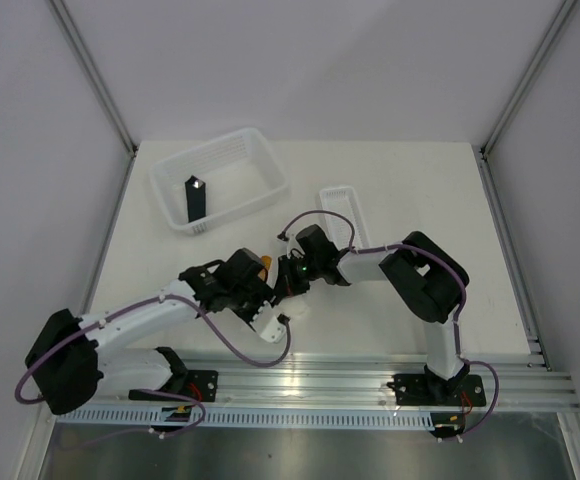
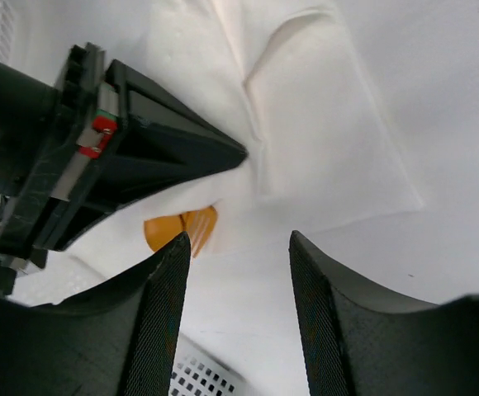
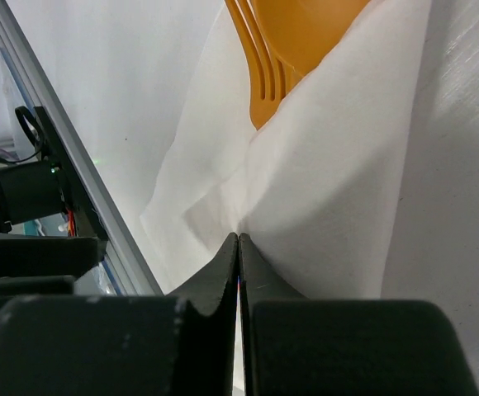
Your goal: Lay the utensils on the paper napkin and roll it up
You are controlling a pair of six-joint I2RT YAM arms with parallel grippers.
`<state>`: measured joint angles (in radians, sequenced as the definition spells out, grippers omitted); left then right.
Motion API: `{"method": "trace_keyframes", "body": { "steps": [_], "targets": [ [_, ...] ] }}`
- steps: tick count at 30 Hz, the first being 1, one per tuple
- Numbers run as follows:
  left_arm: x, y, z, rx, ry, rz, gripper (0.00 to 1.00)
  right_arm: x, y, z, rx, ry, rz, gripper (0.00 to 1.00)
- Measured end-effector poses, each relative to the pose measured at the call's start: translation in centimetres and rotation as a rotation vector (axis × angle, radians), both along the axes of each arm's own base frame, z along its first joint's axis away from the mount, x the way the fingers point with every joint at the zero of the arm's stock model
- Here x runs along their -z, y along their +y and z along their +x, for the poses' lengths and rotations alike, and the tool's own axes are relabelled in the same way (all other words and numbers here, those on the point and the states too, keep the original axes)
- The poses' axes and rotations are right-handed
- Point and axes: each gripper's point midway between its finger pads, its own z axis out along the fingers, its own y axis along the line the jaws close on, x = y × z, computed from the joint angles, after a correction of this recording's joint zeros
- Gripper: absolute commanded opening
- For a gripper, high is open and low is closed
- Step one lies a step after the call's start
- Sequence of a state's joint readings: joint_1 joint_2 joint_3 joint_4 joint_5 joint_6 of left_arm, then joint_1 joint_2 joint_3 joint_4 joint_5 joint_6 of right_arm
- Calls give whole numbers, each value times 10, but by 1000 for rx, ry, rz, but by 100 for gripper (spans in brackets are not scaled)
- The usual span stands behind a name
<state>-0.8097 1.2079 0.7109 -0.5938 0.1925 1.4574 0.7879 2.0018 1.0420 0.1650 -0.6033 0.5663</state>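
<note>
The paper napkin (image 3: 330, 181) lies folded over the orange utensils. The fork tines (image 3: 260, 74) and the spoon bowl (image 3: 305, 29) stick out of its far end; I cannot make out the knife. My right gripper (image 3: 238, 241) is shut, pinching a fold of the napkin at its tips. In the left wrist view the right gripper (image 2: 241, 155) presses into the napkin (image 2: 330, 140), with an orange utensil end (image 2: 182, 229) showing below it. My left gripper (image 2: 235, 247) is open and empty just above the napkin. In the top view both grippers, left (image 1: 266, 290) and right (image 1: 288, 280), meet over an orange spot (image 1: 265, 265).
A large white slotted basket (image 1: 220, 180) holding a black upright block (image 1: 196, 197) stands at the back left. A narrow white ribbed tray (image 1: 340, 208) lies behind the right gripper. The metal rail (image 1: 320, 385) runs along the near edge.
</note>
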Motion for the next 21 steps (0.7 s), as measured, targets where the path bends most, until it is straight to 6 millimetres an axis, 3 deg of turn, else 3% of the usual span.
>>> {"method": "trace_keyframes", "body": {
  "steps": [3,9,16,19,21],
  "targets": [
    [0,14,-15,8,4,12,56,0,0,1,5,-1,-1,0],
    [43,49,-53,9,135,152,57,0,0,2,13,-4,-3,0],
    [54,44,-55,-27,167,189,53,1,0,3,18,-5,-1,0],
    [54,38,-44,-41,130,186,44,1,0,4,20,-10,3,0],
    [54,35,-38,-48,108,180,32,0,0,5,22,-12,5,0]
  ]
}}
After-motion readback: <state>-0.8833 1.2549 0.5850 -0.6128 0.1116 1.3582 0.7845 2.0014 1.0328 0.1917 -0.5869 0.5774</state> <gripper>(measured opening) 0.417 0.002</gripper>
